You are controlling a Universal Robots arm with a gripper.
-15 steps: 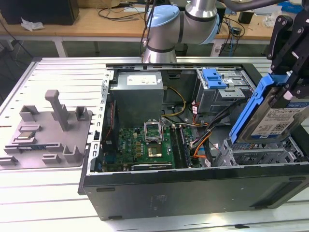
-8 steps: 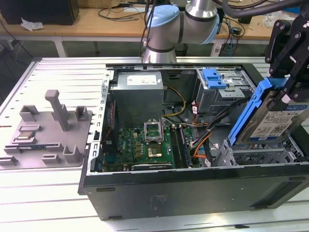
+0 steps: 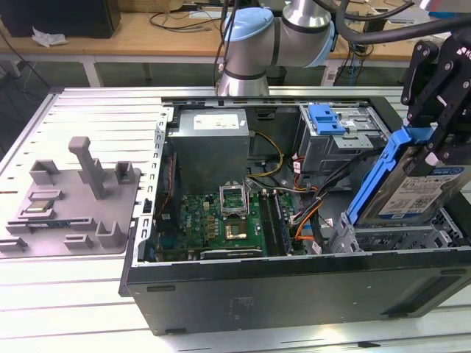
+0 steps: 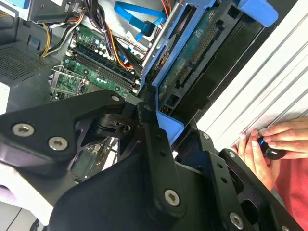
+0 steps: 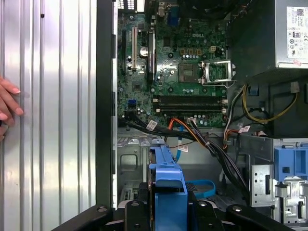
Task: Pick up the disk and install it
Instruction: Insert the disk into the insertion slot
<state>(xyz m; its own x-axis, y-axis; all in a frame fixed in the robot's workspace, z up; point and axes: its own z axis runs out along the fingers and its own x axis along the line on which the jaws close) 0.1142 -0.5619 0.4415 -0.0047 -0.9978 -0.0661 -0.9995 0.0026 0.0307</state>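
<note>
Your gripper (image 3: 436, 143) pinches the disk (image 3: 423, 187) at a tilt. Beneath it, loose cables (image 3: 324, 193) could snag the blue rail (image 3: 370, 184), or the disk could jam against the drive bay (image 3: 397, 237).

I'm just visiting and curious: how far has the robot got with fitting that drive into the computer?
Picking up looks done: the flat silver-metal hard drive with blue plastic rails is held up, clamped in the black fingers. In hand: it hangs tilted over the grey metal drive cage. Left: it isn't seated in the cage yet.
</note>
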